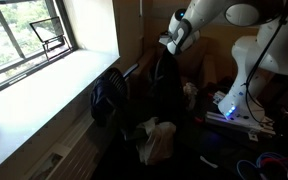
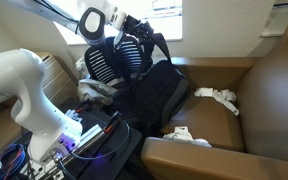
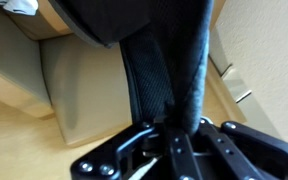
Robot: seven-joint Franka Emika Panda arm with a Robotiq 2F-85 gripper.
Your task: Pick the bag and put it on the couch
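Wrist view alone: end effector (image 3: 174,138) around bag strap (image 3: 149,75) (black)

A window (image 1: 29,35) fills the upper left of an exterior view, bright with daylight and green foliage outside; beneath it a wide pale sill (image 1: 59,75) runs toward the centre; a plain cream wall (image 1: 129,30) stands to its right; the lower frame lies in shadow; a brown leather couch (image 2: 259,100) fills the right side of an exterior view, its armrest (image 2: 189,155) at lower centre.
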